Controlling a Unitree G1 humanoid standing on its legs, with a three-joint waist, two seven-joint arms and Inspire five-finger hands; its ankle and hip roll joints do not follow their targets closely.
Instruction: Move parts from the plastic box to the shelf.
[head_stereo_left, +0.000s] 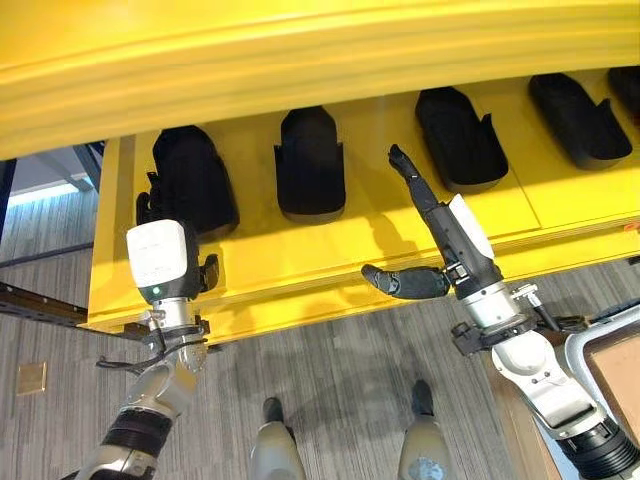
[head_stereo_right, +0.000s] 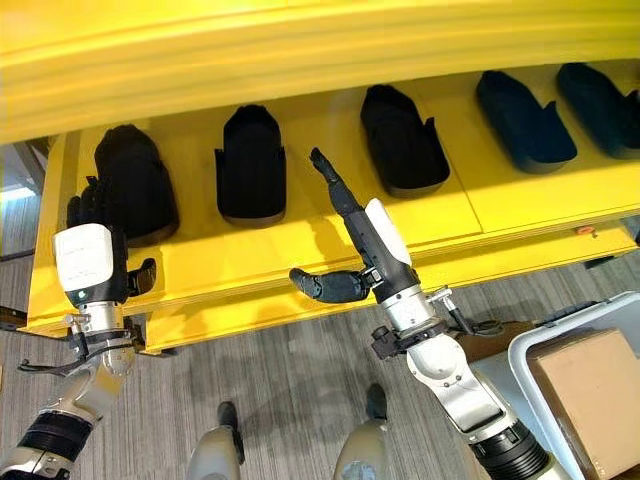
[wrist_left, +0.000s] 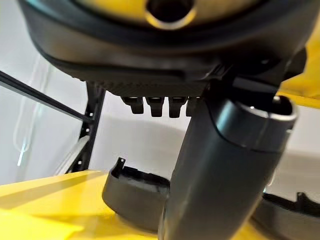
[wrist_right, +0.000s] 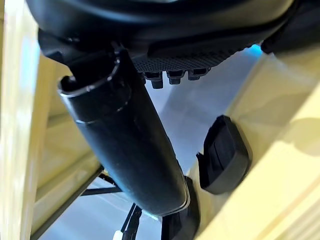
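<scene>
yellow shelf (head_stereo_left: 300, 255); right hand (head_stereo_left: 445, 235) flat, outstretched.

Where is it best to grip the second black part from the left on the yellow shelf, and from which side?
Probably at its open, notched end, which faces the shelf's back edge. The second black part lies flat with its rounded closed end toward the front, so the empty right hand could come from the front and pinch one thin side wall.

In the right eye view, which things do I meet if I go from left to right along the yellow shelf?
Left hand → first black part → second part → right hand → third part → fourth part → fifth part.
</scene>
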